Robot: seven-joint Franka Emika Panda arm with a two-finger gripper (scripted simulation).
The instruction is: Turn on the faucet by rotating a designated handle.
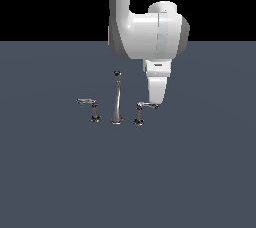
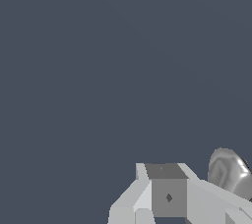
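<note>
The chrome faucet stands in the middle of the floor in the exterior view, with a tall slender spout (image 1: pixel 117 99) and two short lever handles. The handle (image 1: pixel 140 112) with its thin arm jutting to the exterior view's right stands just right of the spout. My gripper (image 1: pixel 156 103) hangs down with its tip at the outer end of that arm, touching or almost touching it. In the wrist view the fingers (image 2: pixel 168 196) sit pressed together with nothing between them, and a shiny chrome part (image 2: pixel 229 172) of the faucet shows beside them.
The twin handle (image 1: pixel 93 108), arm jutting to the exterior view's left, stands left of the spout. The faucet rests on a flat dark grey floor (image 1: pixel 60 172). The white arm (image 1: pixel 145 27) rises above the handle.
</note>
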